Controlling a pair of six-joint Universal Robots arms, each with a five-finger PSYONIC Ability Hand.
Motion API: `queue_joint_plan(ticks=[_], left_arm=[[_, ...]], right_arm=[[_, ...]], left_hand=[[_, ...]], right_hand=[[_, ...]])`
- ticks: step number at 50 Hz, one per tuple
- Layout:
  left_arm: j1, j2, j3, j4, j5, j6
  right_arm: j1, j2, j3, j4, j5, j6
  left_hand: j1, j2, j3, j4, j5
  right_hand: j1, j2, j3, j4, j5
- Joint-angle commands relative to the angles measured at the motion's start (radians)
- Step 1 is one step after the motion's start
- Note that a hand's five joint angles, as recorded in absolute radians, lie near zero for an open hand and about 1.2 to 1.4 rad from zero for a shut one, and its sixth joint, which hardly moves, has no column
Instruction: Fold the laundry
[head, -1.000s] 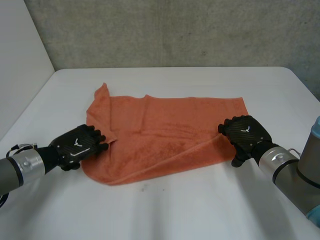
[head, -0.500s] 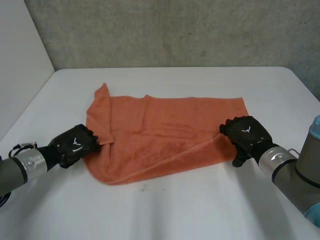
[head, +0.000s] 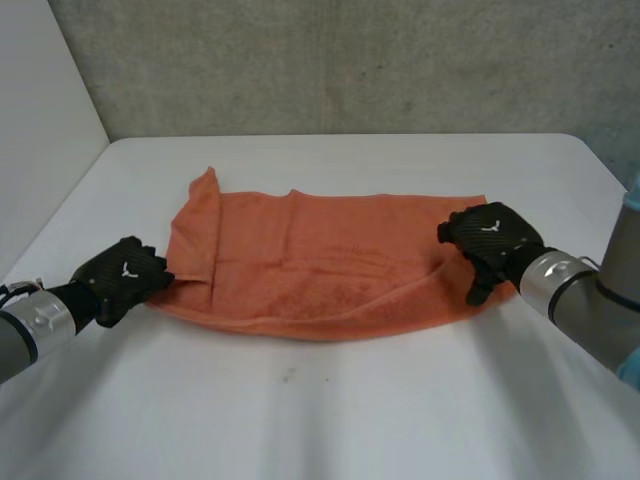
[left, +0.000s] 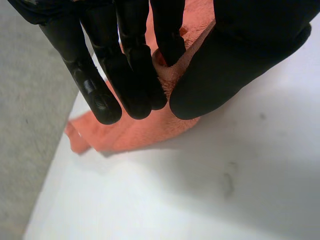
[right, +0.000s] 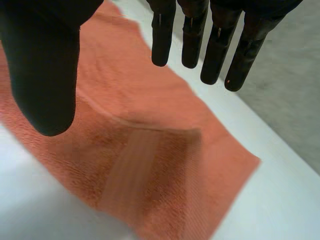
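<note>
The orange terry-cloth towel is lying spread lengthwise from left to right across the middle of the white table. Its left end is lying doubled over in a narrow flap, with the far left corner sticking out toward the far side. A raised crease is running from the towel's middle toward its near right corner. The left hand is pulling the near left corner of the towel to the left; in the left wrist view its fingers and thumb are closing together on a bunched piece of the towel, pinching it. The right hand is positioned at the right end of the towel, near the near right corner. In the right wrist view its fingers are extending straight with the thumb set well apart, gripping nothing, with the towel lying flat below the palm. A grey concrete wall is standing behind the table's far edge.
</note>
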Motion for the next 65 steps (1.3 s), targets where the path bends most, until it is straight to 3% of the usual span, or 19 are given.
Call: queue_joint_plan(ticks=[1, 5, 10, 20, 27, 29, 30, 31, 35, 41, 43, 50, 51, 52, 53, 54, 59, 65], left_arm=[[0.0, 0.041, -0.005, -0.007, -0.054, -0.245], [-0.001, 0.072, -0.005, -0.007, -0.055, -0.384], [-0.012, 0.097, -0.006, -0.008, -0.055, -0.461], [-0.03, 0.106, -0.008, -0.002, -0.055, -0.466], [-0.035, 0.109, 0.0, 0.003, -0.057, -0.465], [-0.041, 0.109, 0.006, 0.004, -0.066, -0.465], [-0.041, 0.109, 0.006, 0.004, -0.066, -0.465], [-0.044, 0.109, 0.009, 0.007, -0.084, -0.466], [-0.049, 0.11, 0.014, 0.016, -0.135, -0.468], [-0.07, 0.16, 0.032, 0.021, -0.223, -0.48], [-0.077, 0.207, 0.038, 0.021, -0.25, -0.516], [-0.09, 0.304, 0.038, 0.022, -0.262, -0.645], [-0.09, 0.316, 0.031, 0.024, -0.259, -0.661], [-0.09, 0.316, 0.031, 0.024, -0.259, -0.661], [-0.092, 0.319, 0.023, 0.024, -0.259, -0.665], [-0.092, 0.319, 0.023, 0.024, -0.259, -0.666], [-0.115, 0.305, 0.0, 0.026, -0.259, -0.664], [-0.118, 0.304, -0.005, 0.026, -0.261, -0.666]], right_arm=[[0.004, 0.158, -0.214, 0.137, -0.042, -0.104], [0.011, 0.258, -0.35, 0.18, 0.037, -0.11], [0.012, 0.331, -0.459, 0.2, 0.068, -0.11], [0.012, 0.439, -0.604, 0.33, 0.077, -0.118], [0.012, 0.457, -0.641, 0.376, 0.077, -0.118], [0.012, 0.456, -0.645, 0.381, 0.085, -0.118], [0.012, 0.456, -0.645, 0.381, 0.085, -0.118], [0.012, 0.445, -0.644, 0.381, 0.09, -0.116], [0.009, 0.398, -0.632, 0.37, 0.1, -0.099], [0.0, 0.206, -0.561, 0.316, 0.113, -0.001], [-0.014, 0.099, -0.517, 0.3, 0.114, 0.034], [-0.069, -0.009, -0.437, 0.303, 0.105, 0.046], [-0.068, -0.006, -0.426, 0.304, 0.105, 0.049], [-0.068, -0.006, -0.426, 0.304, 0.105, 0.049], [-0.066, 0.006, -0.418, 0.304, 0.108, 0.049], [-0.065, 0.043, -0.418, 0.306, 0.108, 0.049], [-0.059, 0.173, -0.449, 0.307, 0.107, 0.054], [-0.031, 0.286, -0.513, 0.318, 0.108, 0.062]], left_hand=[[0.23, 0.18, 0.181, 0.179, 0.201], [0.23, 0.18, 0.181, 0.179, 0.201], [0.23, 0.18, 0.181, 0.179, 0.201], [0.23, 0.18, 0.181, 0.179, 0.201], [0.23, 0.18, 0.181, 0.179, 0.201], [0.23, 0.18, 0.181, 0.179, 0.201], [0.23, 0.18, 0.181, 0.179, 0.201], [0.23, 0.18, 0.181, 0.179, 0.201], [0.23, 0.18, 0.181, 0.179, 0.201], [0.23, 0.18, 0.181, 0.179, 0.201], [0.23, 0.18, 0.181, 0.179, 0.201], [0.23, 0.18, 0.181, 0.179, 0.201], [0.23, 0.18, 0.181, 0.179, 0.201], [0.23, 0.18, 0.181, 0.179, 0.201], [0.23, 0.18, 0.181, 0.179, 0.201], [0.23, 0.18, 0.181, 0.179, 0.201], [0.23, 0.18, 0.181, 0.179, 0.201], [0.23, 0.18, 0.181, 0.179, 0.201]], right_hand=[[0.13, 0.078, 0.085, 0.095, 0.095], [0.136, 0.084, 0.091, 0.101, 0.101], [0.141, 0.09, 0.097, 0.107, 0.107], [0.253, 0.201, 0.209, 0.218, 0.218], [0.541, 0.489, 0.497, 0.506, 0.506], [0.897, 0.845, 0.853, 0.862, 0.862], [0.899, 0.847, 0.855, 0.864, 0.864], [1.029, 0.977, 0.985, 0.994, 0.994], [1.03, 0.978, 0.986, 0.995, 0.995], [1.03, 0.978, 0.986, 0.995, 0.995], [1.03, 0.978, 0.986, 0.995, 0.995], [1.03, 0.978, 0.986, 0.995, 0.995], [0.862, 0.811, 0.818, 0.828, 0.828], [0.861, 0.809, 0.817, 0.826, 0.826], [0.474, 0.422, 0.43, 0.439, 0.44], [0.279, 0.227, 0.234, 0.244, 0.244], [0.104, 0.052, 0.059, 0.069, 0.069], [0.056, 0.004, 0.012, 0.022, 0.022]])
